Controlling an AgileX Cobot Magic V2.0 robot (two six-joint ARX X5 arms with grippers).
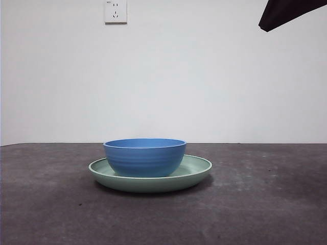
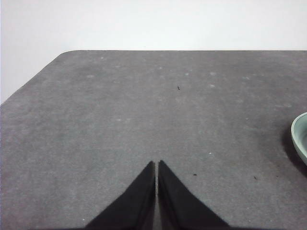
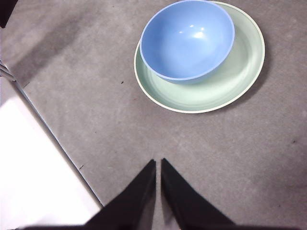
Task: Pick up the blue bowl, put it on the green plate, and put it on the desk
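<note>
Desk [image 1: 265,204] bears the green plate [image 1: 196,171], the blue bowl [image 1: 145,156] sitting off-centre inside. Right gripper [image 3: 158,163] and left gripper [image 2: 157,164] wait apart, jaws pressed together. A rim pinch could tip the bowl or drag the plate.

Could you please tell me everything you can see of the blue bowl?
The blue bowl is round, medium blue with faint horizontal ridges outside and a smooth, glossy, empty inside. It stands upright on the green plate, off-centre toward one rim in the right wrist view. It looks like plastic or glazed ware. Neither gripper touches it.
</note>
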